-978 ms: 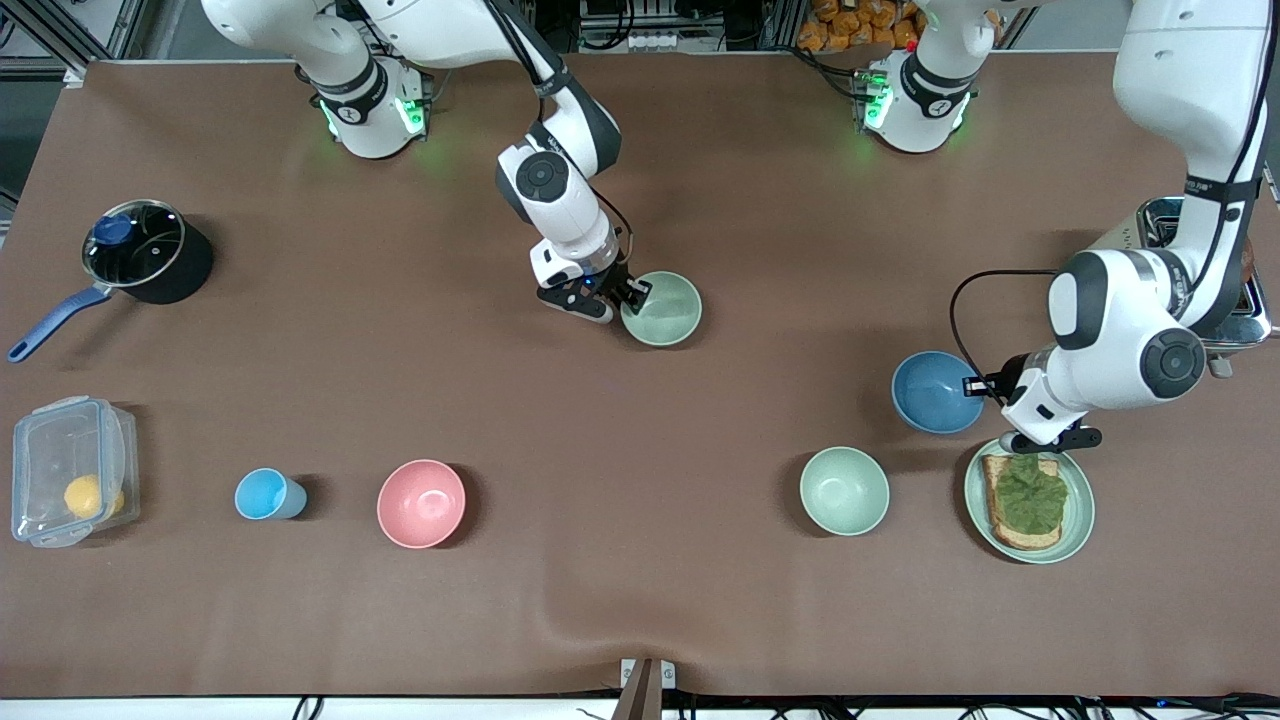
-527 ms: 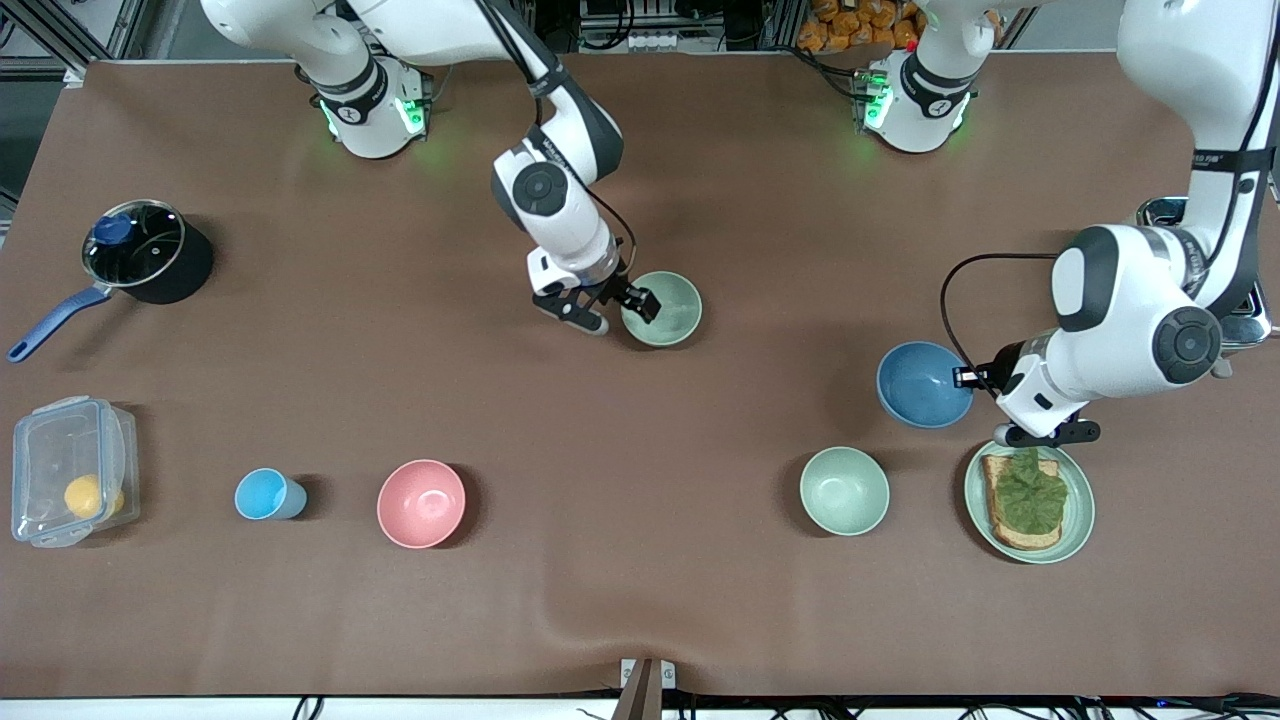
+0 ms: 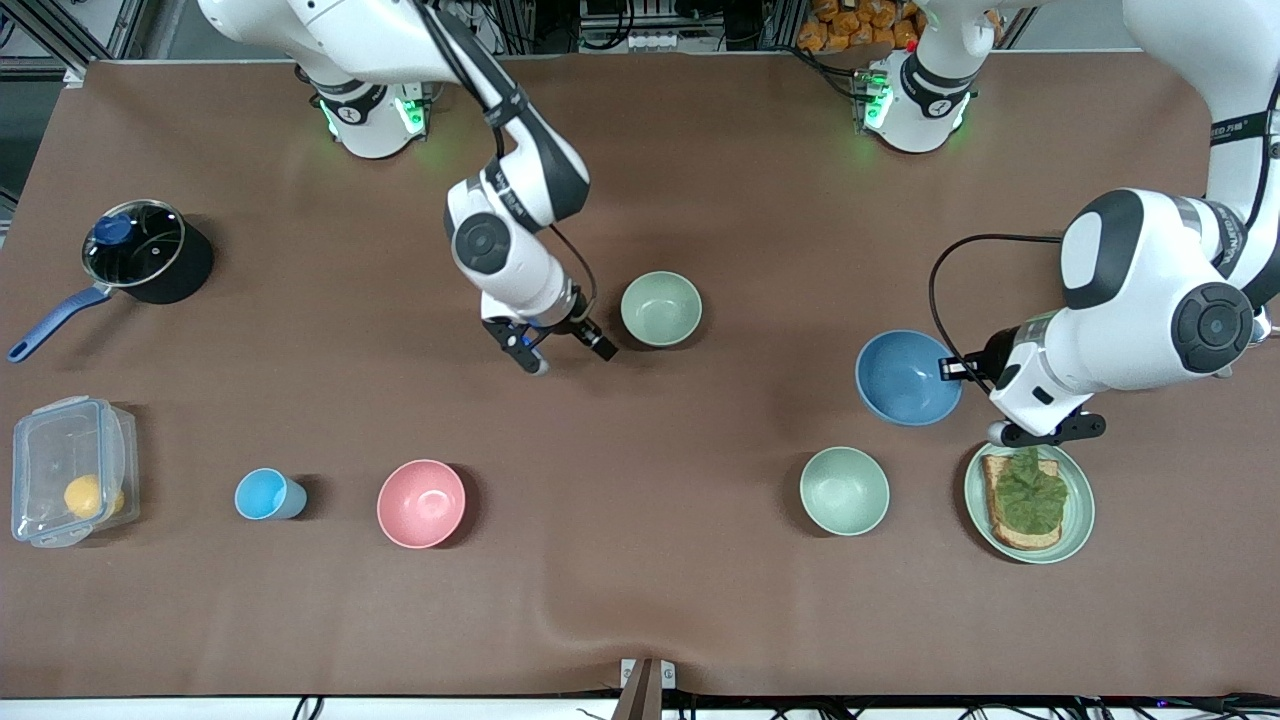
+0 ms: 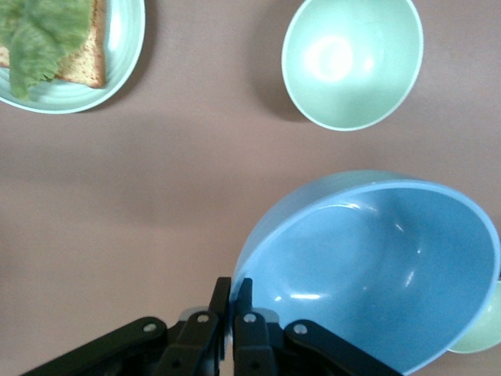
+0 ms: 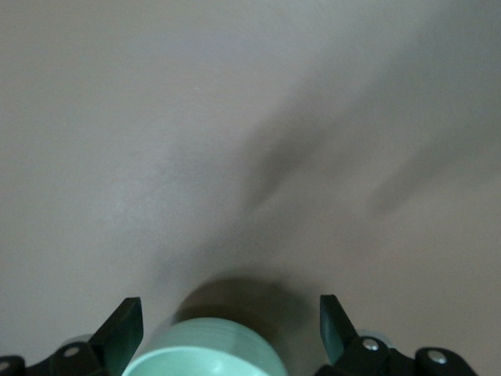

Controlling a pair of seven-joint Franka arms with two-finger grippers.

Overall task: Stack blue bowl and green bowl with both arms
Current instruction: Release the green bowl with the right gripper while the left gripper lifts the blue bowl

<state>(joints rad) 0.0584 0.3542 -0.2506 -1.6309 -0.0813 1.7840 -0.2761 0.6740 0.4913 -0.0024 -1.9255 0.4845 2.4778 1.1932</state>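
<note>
The left gripper (image 3: 955, 371) was clamped on the rim of the blue bowl (image 3: 906, 377), its two fingers (image 4: 232, 309) pressed together with the thin wall pinched between them. The bowl hung from that grip up off the table (image 3: 700, 600), tilted, its hollow facing up and away from the wrist. In the left wrist view the bowl filled the space just ahead of the fingers, with the mint-green bowl (image 4: 352, 61) resting on the cloth below and past it, and the green plate (image 4: 117, 55) with toast and a leaf lying off to one side. In the front view the held bowl was over bare table, between the plate (image 3: 1078, 510) and the green bowl (image 3: 660, 308), well apart from the latter.

The right gripper (image 3: 565, 350) stood with its fingers wide apart and nothing between them, just beside the green bowl on the side toward the right arm's end of the table and slightly nearer the front camera. That bowl sat upright on the table, clear of both fingers. In the right wrist view its pale rim (image 5: 205, 352) showed low between the two spread fingertips (image 5: 124, 329), with its shadow on the cloth ahead of it.
</note>
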